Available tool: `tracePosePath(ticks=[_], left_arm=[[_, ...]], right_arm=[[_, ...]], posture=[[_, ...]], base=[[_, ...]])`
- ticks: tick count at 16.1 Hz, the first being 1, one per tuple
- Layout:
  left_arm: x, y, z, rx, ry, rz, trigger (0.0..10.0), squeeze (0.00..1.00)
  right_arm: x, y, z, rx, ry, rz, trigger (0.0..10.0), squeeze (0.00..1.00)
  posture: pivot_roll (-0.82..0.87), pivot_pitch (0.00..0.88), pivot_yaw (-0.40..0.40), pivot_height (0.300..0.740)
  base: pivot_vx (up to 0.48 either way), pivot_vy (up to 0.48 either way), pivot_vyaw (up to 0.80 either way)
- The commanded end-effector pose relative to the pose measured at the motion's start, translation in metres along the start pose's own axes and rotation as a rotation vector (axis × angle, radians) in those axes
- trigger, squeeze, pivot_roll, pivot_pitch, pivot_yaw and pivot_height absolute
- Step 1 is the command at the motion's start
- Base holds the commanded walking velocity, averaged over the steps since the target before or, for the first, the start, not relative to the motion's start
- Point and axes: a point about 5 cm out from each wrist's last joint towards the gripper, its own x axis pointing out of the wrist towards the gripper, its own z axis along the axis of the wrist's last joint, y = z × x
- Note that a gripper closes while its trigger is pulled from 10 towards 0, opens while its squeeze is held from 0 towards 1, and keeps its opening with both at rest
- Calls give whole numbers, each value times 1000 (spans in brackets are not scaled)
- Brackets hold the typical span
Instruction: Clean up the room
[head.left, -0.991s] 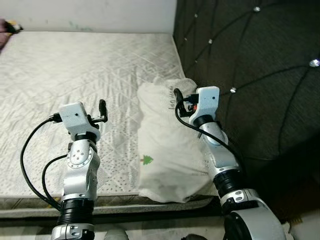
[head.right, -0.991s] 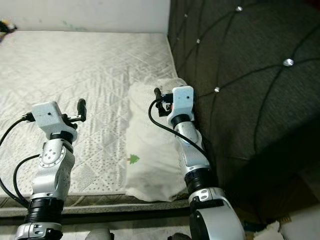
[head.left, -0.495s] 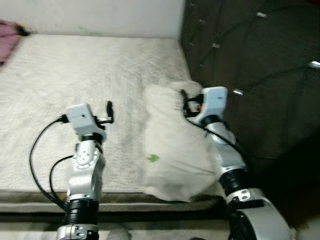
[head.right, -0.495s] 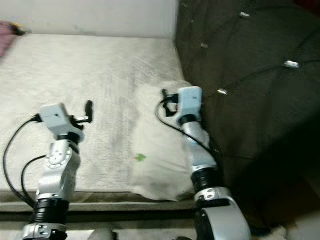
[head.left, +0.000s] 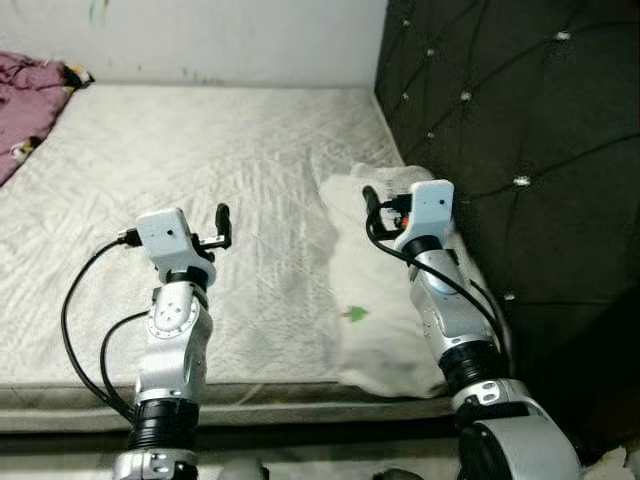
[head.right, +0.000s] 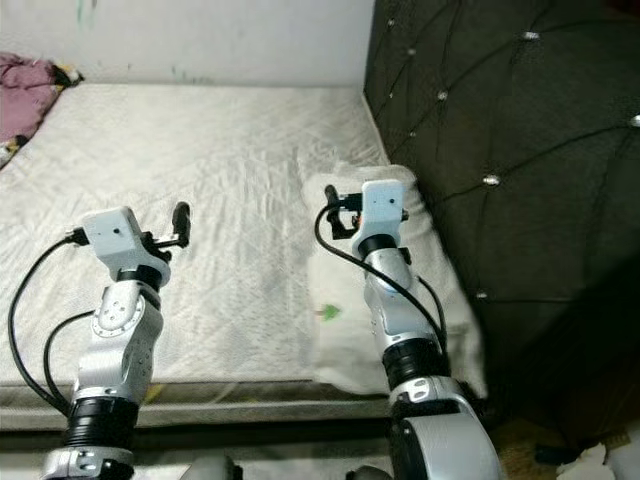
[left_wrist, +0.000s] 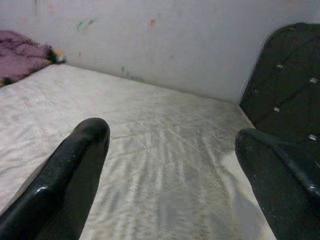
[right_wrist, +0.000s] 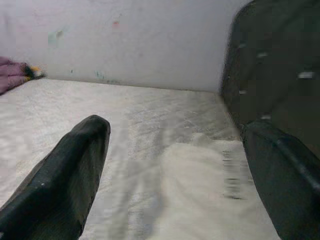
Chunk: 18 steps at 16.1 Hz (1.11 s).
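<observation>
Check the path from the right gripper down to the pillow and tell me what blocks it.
Nothing visible blocks it. The right gripper hangs open above the white pillow, which lies on the mattress against the dark headboard. No object shows between the fingers and the fabric. The left gripper is open over bare mattress, well aside.

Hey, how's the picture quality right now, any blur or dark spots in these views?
Both eye views are sharp and evenly lit over the mattress, though the tufted headboard falls dark toward its lower right. In the left wrist view the near black fingers look soft. The right wrist view is the haziest, with the pillow smeared.
</observation>
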Motion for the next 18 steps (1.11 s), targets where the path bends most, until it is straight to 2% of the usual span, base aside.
tracePosePath(ticks=[1,2,3,4,5,6,7,8,9,10,18], left_arm=[[1,3,2,6,-7,13,10000,0],[1,3,2,7,-8,11,10000,0],[2,2,2,7,-9,10,10000,0],[2,2,2,7,-10,9,10000,0],[2,2,2,7,-11,8,10000,0],[2,1,2,7,-11,8,10000,0],[2,1,2,6,-12,8,10000,0],[2,1,2,6,-11,9,10000,0],[2,2,1,5,-11,9,10000,0],[2,2,1,4,-11,9,10000,0],[3,2,2,2,-13,14,10000,0]], right_arm=[[4,7,6,-5,-16,27,10000,0],[4,8,6,-8,-12,32,10000,0],[4,8,6,3,-14,34,1608,0],[4,8,6,7,-17,34,1608,0],[5,8,6,7,-17,35,0,0],[5,8,6,7,-16,36,314,0],[5,8,6,5,-14,37,7765,0],[5,8,6,3,-13,37,8941,0],[5,8,5,3,-12,37,9137,0],[5,8,5,-2,-10,41,10000,0],[6,7,3,-12,5,30,10000,0]], posture=[[89,0,-5,740],[88,0,-7,740],[88,0,-9,740],[87,0,-10,740],[87,0,-11,740],[87,0,-11,740],[87,0,-12,740],[86,0,-12,740],[86,0,-12,740],[86,0,-12,740],[85,0,-14,740]], base=[[0,480,0],[0,480,0],[0,480,0],[0,480,0],[0,480,0],[0,480,0],[0,480,0],[0,480,0],[0,480,0],[0,480,0],[0,480,0]])
